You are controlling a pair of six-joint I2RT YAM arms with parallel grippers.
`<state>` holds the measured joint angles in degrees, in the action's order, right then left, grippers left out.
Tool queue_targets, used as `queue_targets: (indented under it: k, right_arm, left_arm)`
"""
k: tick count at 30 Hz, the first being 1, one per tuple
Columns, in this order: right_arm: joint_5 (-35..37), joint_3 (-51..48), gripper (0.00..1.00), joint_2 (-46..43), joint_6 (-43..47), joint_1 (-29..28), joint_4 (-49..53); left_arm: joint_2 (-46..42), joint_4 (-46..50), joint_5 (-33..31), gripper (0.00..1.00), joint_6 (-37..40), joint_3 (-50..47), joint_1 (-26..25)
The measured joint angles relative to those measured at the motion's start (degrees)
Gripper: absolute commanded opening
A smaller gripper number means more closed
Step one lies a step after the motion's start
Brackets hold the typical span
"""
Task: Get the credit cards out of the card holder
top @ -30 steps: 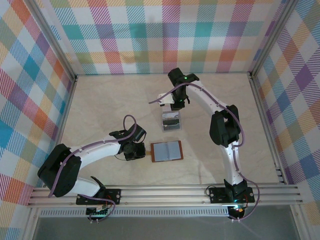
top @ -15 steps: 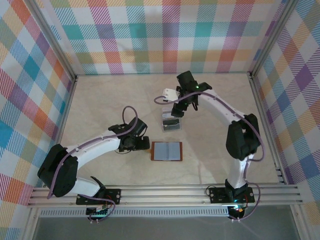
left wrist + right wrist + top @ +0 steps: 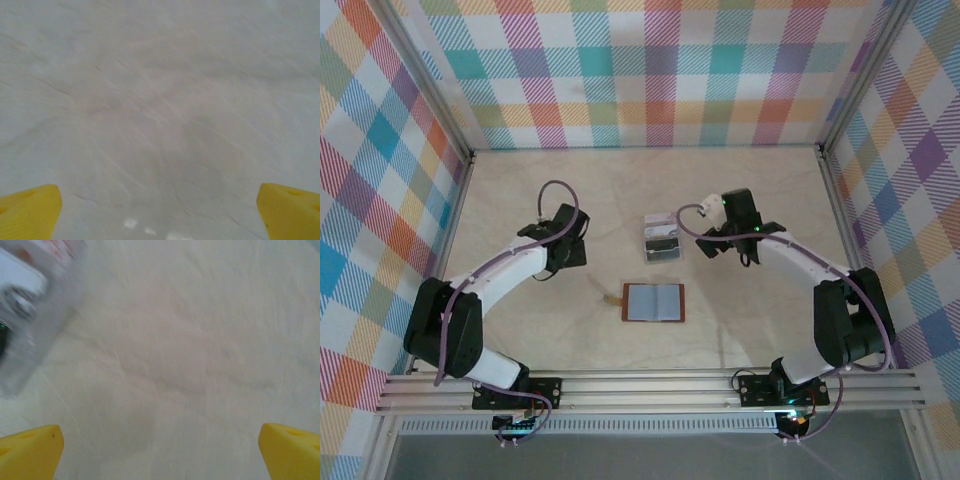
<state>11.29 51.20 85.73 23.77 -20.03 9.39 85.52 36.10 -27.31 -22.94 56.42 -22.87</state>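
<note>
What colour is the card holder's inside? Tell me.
The card holder is grey-blue inside, reddish-brown at the edge; top external view.

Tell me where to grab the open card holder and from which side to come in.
Take the card holder by its left edge, where the strap tab sticks out, coming in low from the left. It lies opened flat on the table, pockets up, so its faces offer nothing to pinch. The tab is probably the one part that juts past its outline.
</note>
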Motion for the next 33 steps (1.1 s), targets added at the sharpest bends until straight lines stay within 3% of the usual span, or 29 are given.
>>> queue_targets:
  k: [6, 11, 19, 25, 33]
  right_arm:
    - [1.6, -12.5, 1.00, -0.3, -9.0, 5.1, -12.2]
    - [2.4, -16.2, 1.00, 0.6, -12.0, 7.7, -22.0]
    - [-4.1, -20.6, 1.00, 0.5, -17.4, 14.8, -37.6]
    - [-8.7, -25.3, 1.00, 0.6, -20.6, 18.0, -46.6]
    - [-11.1, -27.5, 1.00, 1.8, -22.6, 18.9, -53.1]
  left_arm:
    - [4.4, -8.5, -9.7, 1.00, 6.5, -2.5, 4.8]
    - [4.7, -23.1, -8.6, 1.00, 12.2, -11.6, 9.8]
    - [-5.2, -51.7, 4.3, 1.00, 20.1, -29.1, 14.8]
    - [-3.1, -67.6, 14.9, 1.00, 21.1, -31.0, 19.8]
    - [3.5, -75.6, 22.9, 1.00, 22.7, -31.1, 20.3]
